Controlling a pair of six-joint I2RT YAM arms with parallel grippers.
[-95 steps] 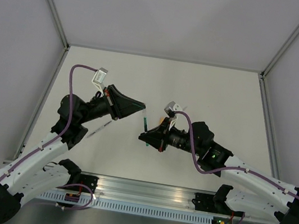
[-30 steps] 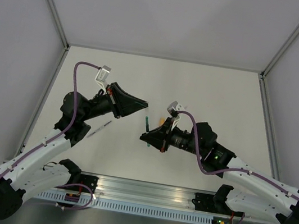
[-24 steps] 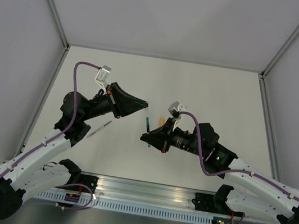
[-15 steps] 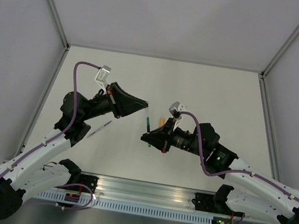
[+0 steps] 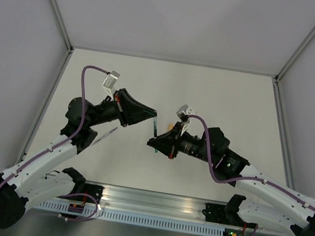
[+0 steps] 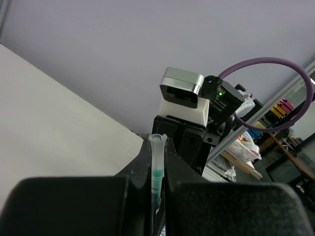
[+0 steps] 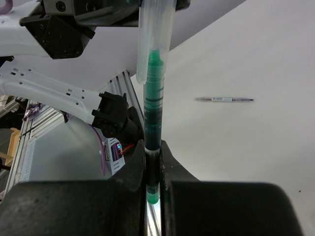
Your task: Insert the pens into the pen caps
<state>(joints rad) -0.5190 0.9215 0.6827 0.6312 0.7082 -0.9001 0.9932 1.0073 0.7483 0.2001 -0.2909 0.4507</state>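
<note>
My right gripper (image 7: 153, 153) is shut on the lower end of the dark green pen (image 7: 153, 113), which stands up from its fingers. The pen's tip sits inside a clear pen cap (image 7: 155, 34). That cap (image 6: 157, 152) is pinched in my shut left gripper (image 6: 157, 147), with green showing through its wall. From above, the left gripper (image 5: 153, 116) and right gripper (image 5: 153, 141) meet over the table's middle, the green pen (image 5: 153, 129) bridging them. A pale grey-white pen (image 5: 103, 138) lies on the table beside the left arm.
A small orange stub (image 5: 170, 126) lies on the table just behind my right wrist, partly hidden. The pale pen (image 7: 224, 99) lies flat, apart from both grippers. Grey walls with metal posts close the table (image 5: 226, 99) on three sides.
My left gripper has shifted slightly toward the right gripper, closing the gap, and the cap has come over the green pen's tip. The right gripper has barely moved.
</note>
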